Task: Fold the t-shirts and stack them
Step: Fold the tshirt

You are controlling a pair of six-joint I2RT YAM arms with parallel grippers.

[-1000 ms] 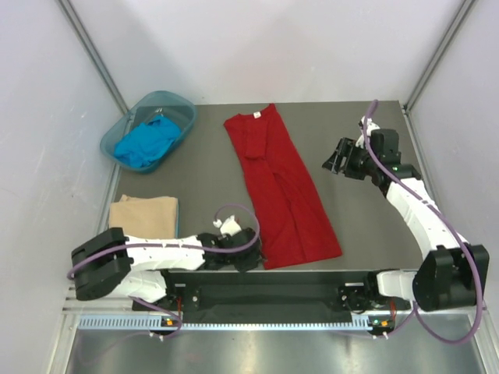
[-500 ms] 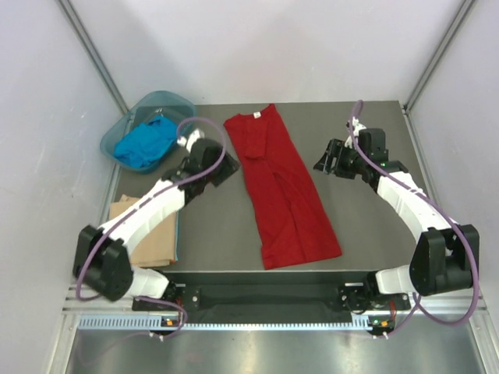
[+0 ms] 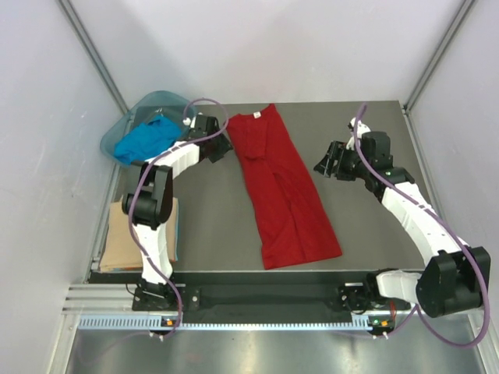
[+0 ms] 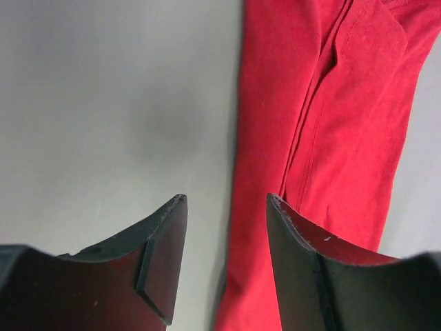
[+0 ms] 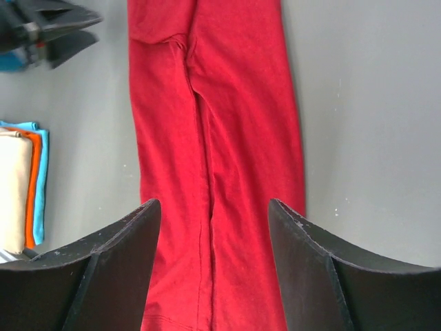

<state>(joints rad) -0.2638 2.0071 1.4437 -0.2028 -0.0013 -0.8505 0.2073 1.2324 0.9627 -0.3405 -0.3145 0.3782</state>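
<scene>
And there we had the bench (image 3: 210,226), a flat dark grey top boxed in by plain white walls (image 3: 273,47), with slanted metal posts (image 3: 93,54) running up at the far corners. Along the near edge ran a perforated rail (image 3: 234,321), with both arm bases bolted just behind it.

Down the middle lay the red t-shirt (image 3: 281,187), folded lengthwise into a long strip. Its white neck label (image 3: 255,115) sat at the far end and its hem angled toward the near right. At the far left corner sat the teal basin (image 3: 156,100), and the blue t-shirt (image 3: 144,140) lay bunched inside it. At the near left the tan t-shirt (image 3: 132,234) lay folded flat; from the right wrist we saw it topping an orange layer (image 5: 31,186) and a light blue one.

The left arm stretched away past the tan t-shirt and right alongside the basin. The left pincer (image 3: 221,148) hung at the red t-shirt's left edge near the collar end, fingers apart. One was over cloth and one over bare bench, with nothing between them. Whether it touched the cloth, we could not tell.

The right pincer (image 3: 327,162) hovered just to the right of the red t-shirt, also spread and empty, and purple cables (image 3: 437,226) looped along its arm.
</scene>
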